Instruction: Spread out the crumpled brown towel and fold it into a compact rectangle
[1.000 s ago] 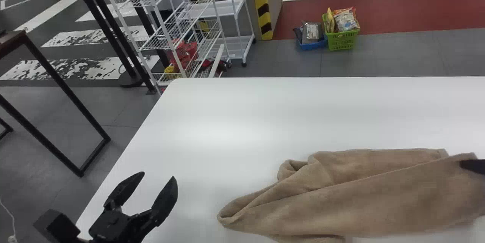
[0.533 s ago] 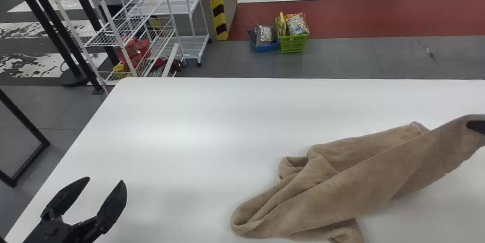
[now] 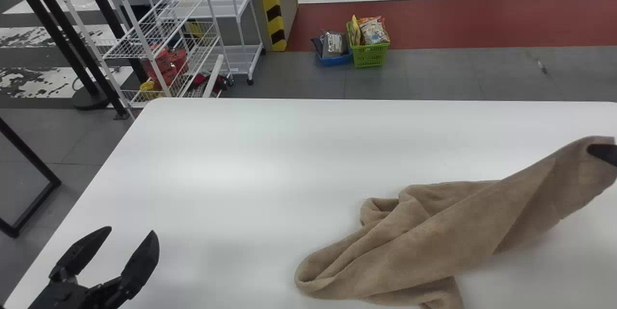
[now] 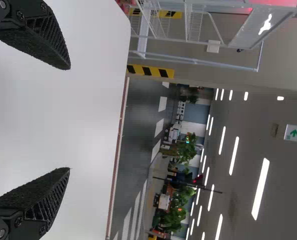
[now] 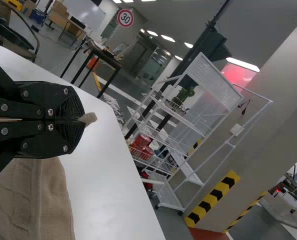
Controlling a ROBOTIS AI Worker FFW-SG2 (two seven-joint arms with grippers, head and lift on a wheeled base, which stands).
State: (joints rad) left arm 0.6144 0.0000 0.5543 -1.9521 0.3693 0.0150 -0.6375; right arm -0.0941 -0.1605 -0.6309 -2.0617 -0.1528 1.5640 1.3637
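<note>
Right gripper (image 5: 83,120) pinching its edge, I had just drawn one end of the brown towel (image 3: 409,241) up off the white table (image 3: 241,154), apparently to start spreading it, though the rest lay bunched there, my left gripper (image 3: 131,231) parked wide open.

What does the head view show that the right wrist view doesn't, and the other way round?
Head view: the left gripper, open over the table's near left part, and a green basket on the floor.

Right wrist view: a round red-rimmed sign and ceiling lights.

Both: the brown towel, the right gripper gripping it, the white table and the wire rack.
</note>
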